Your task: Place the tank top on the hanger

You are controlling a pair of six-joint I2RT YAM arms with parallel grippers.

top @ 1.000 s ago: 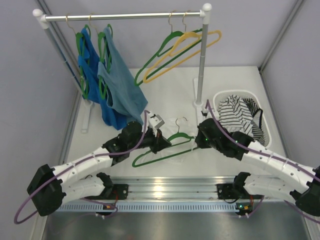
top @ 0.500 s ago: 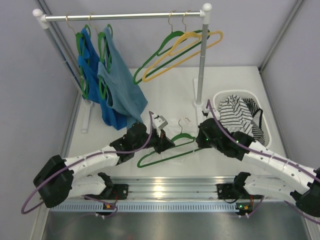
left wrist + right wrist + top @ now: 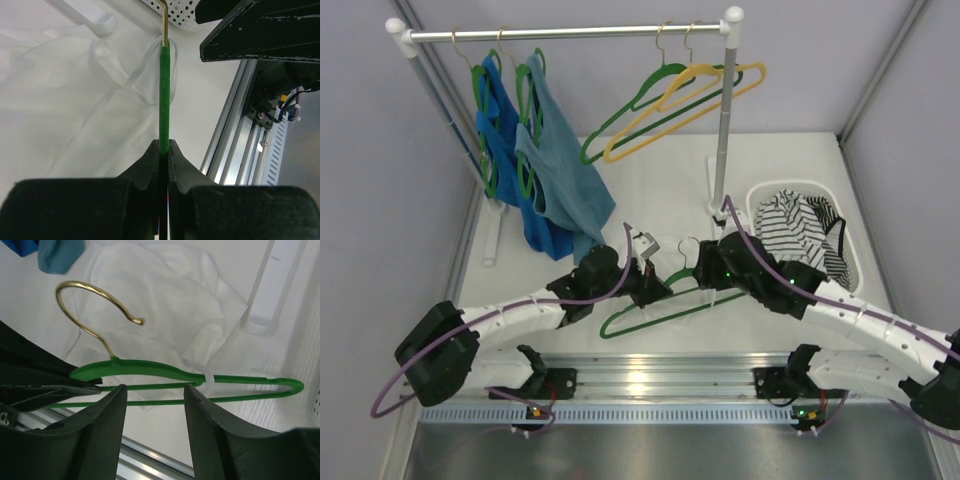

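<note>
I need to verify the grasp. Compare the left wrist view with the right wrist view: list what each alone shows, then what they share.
Left wrist only: the left gripper shut on the hanger, seen edge-on, and the aluminium rail. Right wrist only: part of the hanger's outline, a white strap looped around its upper arm, the open right gripper either side of its lower bar, and blue fabric. Both: the hanger, its brass hook and the white tank top.
</note>
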